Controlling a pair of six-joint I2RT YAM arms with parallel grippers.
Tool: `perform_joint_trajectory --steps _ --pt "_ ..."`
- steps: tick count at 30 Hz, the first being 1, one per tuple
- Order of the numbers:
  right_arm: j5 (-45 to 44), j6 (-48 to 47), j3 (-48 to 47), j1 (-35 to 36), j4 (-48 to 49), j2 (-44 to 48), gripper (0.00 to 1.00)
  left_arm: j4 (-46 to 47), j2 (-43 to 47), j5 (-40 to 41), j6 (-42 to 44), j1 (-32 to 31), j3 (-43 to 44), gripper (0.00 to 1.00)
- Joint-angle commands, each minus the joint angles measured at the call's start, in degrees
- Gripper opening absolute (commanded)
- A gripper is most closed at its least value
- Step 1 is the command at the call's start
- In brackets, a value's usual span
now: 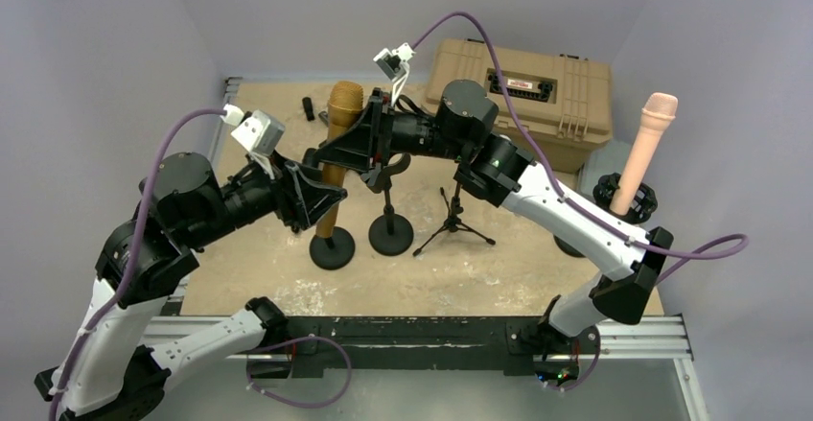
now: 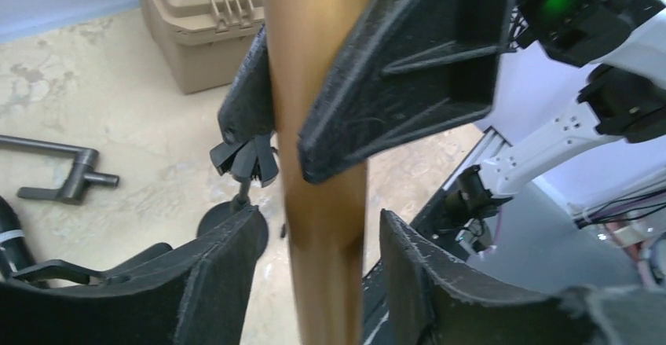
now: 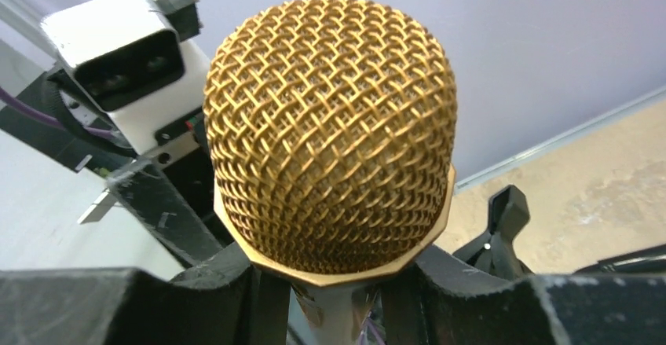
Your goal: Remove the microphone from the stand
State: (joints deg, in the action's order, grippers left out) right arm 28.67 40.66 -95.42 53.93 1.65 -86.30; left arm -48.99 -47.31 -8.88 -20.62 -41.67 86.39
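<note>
**A:** Where do we find the microphone (image 1: 345, 105)?

**B:** We see it upright in the air, at about 9 o'clock from the middle of the table (image 1: 288, 282) in the overhead view. The tan case (image 1: 522, 90) lies toward 2 o'clock from it, and a pink microphone (image 1: 648, 143) stands well apart at 3 o'clock.

**A:** How does it look to us?

**B:** It is gold all over. From the right wrist we see a rounded head of woven wire mesh with a faceted collar beneath it. From the left wrist we see a smooth body that tapers downward.

**A:** And the right gripper (image 1: 336, 155)?

**B:** It comes in from 3 o'clock and pinches the microphone just under the collar, with one finger pressed on each side of the body.

**A:** What do we make of the left gripper (image 2: 318, 231)?

**B:** It reaches in from 8 o'clock, lower on the body. Its fingers (image 2: 216, 282) are spread to either side of the gold shaft, and we see a narrow gap at each side, so neither touches it.

**A:** Anything else nearby?

**B:** A second round-based stand (image 1: 390, 234) is just beside it at 3 o'clock, and a small tripod (image 1: 453, 226) stands beyond that.
</note>
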Motion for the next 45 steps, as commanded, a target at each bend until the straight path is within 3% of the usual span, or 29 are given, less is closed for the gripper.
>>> perform_joint_trajectory --steps 1,4,7,9,11,13,14,15,25,29,31,35,38,41,45 --pt "5.3 1.88 -0.07 -0.14 6.35 0.78 0.0 1.19 -0.51 1.1 4.14 0.1 -0.55 0.51" --pt "6.14 2.62 1.74 -0.1 9.05 0.76 0.0 1.83 -0.21 0.3 4.29 0.1 -1.8 0.33" --pt "7.29 3.76 4.46 -0.16 12.35 1.04 0.0 3.36 1.01 1.78 3.78 0.1 -3.79 0.04" --pt "7.91 3.31 5.3 -0.14 12.63 0.98 0.0 3.4 1.6 2.87 3.58 0.1 -4.37 0.0" --pt "6.62 1.42 5.02 -0.16 9.84 1.3 0.28 2.55 1.78 3.87 3.68 0.09 -3.94 0.0" --pt "1.9 -1.42 4.23 -0.14 5.7 2.48 0.76 0.43 1.7 6.0 4.26 0.06 -2.57 0.0" --pt "-2.12 -2.99 3.7 -0.14 3.61 3.29 0.94 -0.79 1.75 7.95 4.57 0.09 -1.63 0.0" --pt "-4.75 -4.39 2.96 -0.19 1.44 3.98 0.99 -2.03 1.92 10.37 4.81 0.05 -0.98 0.0" --pt "-24.3 -10.61 6.3 -1.37 -9.04 12.84 0.99 -9.47 3.32 39.65 8.87 1.92 1.88 0.0" --pt "-26.29 -11.16 9.65 -1.37 -8.89 17.52 0.99 -6.38 0.48 47.38 12.5 7.81 -0.73 0.0" --pt "-27.12 -11.22 11.09 -1.38 -8.62 19.61 0.99 -3.39 -1.93 43.5 11.72 16.05 -2.02 0.0" --pt "-26.76 -10.88 13.13 -1.37 -9.2 22.82 0.99 1.79 -7.98 27.88 7.33 32.85 -4.14 0.0" --pt "-26.06 -11.06 12.86 -1.38 -11.56 23.65 0.99 4.63 -11.97 18.74 5.65 42.14 -6.01 0.0" --pt "-25.88 -11.22 13.5 -1.38 -13.04 24.7 0.99 8.08 -15.46 14.79 5.35 47.6 -9.74 0.0" --pt "-25.57 -10.96 15.92 -1.37 -11.58 26.33 0.99 13.64 -20.28 11.9 4.44 49.61 -15.75 0.0"
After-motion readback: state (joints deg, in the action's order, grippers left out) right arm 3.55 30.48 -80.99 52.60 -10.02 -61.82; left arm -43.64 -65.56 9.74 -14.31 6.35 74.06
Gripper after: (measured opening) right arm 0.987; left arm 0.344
